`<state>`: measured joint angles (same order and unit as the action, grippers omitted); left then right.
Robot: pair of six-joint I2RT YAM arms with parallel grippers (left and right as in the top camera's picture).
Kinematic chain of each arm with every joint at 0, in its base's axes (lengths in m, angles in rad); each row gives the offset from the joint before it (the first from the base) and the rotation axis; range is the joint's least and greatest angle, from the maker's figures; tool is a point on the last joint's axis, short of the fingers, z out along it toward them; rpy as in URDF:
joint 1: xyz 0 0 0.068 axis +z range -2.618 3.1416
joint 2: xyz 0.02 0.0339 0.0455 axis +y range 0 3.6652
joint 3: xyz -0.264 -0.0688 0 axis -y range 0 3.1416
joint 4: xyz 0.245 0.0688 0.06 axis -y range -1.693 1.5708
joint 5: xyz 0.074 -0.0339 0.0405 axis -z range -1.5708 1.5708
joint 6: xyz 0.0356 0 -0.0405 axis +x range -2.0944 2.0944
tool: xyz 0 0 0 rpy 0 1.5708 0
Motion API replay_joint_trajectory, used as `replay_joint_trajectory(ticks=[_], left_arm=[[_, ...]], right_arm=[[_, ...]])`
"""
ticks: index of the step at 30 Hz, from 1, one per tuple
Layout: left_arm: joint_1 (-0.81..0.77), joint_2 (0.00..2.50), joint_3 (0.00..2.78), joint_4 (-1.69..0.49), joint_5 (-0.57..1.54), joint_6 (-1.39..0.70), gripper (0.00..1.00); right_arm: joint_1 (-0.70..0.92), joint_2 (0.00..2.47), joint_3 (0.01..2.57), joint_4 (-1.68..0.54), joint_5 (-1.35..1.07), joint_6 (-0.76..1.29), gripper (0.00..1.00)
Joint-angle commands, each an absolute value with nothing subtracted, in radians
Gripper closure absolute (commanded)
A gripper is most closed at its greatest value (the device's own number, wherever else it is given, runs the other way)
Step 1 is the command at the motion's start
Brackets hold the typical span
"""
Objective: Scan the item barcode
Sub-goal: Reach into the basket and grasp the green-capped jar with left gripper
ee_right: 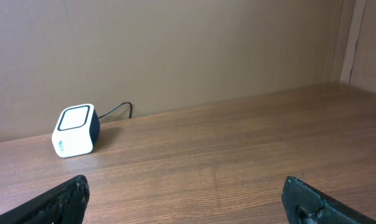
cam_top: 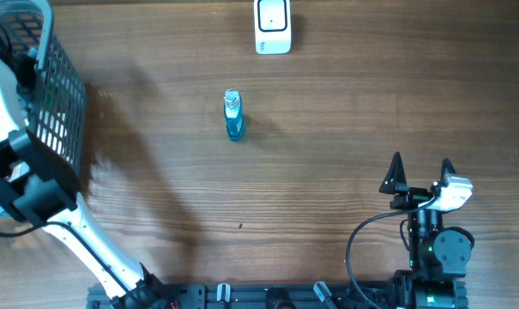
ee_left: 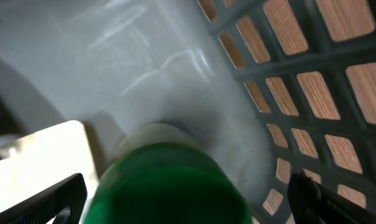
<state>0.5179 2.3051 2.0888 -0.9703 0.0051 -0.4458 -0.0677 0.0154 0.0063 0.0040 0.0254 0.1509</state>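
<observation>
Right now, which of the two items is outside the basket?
The blue bottle, on the open table near the scanner. The green item sits inside the basket, before the left fingers.

From above, the basket (cam_top: 57,94) runs off the left and top edges, and the end of the left arm (cam_top: 79,232) is lost inside it. The scanner (cam_top: 273,30) is clipped by the top edge. The blue bottle (cam_top: 233,114) is too small for its print to be read. At the left wrist, a green round thing (ee_left: 169,186) sits so near the lens that it blurs, cut by the bottom edge; I cannot tell what it is. A white slab (ee_left: 38,155) beside it is cut off too. The left pincer (ee_left: 186,199) shows only finger ends in the corners, as does the right pincer (ee_right: 184,193).
</observation>
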Motion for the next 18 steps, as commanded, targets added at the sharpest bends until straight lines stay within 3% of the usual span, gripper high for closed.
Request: replay_joint_trajectory(ticks=[1, 9, 12, 13, 18], left_arm=[[0.499, 2.333, 2.108, -0.956, -0.009, -0.422, 0.0], [0.5, 2.346, 2.108, -0.963, -0.01, -0.422, 0.01], [0.5, 2.346, 2.107, -0.969, -0.02, -0.409, 0.16], [0.5, 2.346, 2.107, -0.971, -0.02, -0.396, 0.18], [0.5, 2.346, 2.107, -0.978, -0.057, -0.396, 0.13]], right_arm=[[-0.065, 0.011, 0.005, 0.007, 0.009, 0.131, 0.0], [-0.065, 0.011, 0.006, 0.007, 0.009, 0.131, 0.0], [-0.065, 0.011, 0.005, 0.007, 0.009, 0.131, 0.0], [-0.065, 0.011, 0.005, 0.007, 0.009, 0.131, 0.0], [-0.065, 0.011, 0.005, 0.007, 0.009, 0.131, 0.0]])
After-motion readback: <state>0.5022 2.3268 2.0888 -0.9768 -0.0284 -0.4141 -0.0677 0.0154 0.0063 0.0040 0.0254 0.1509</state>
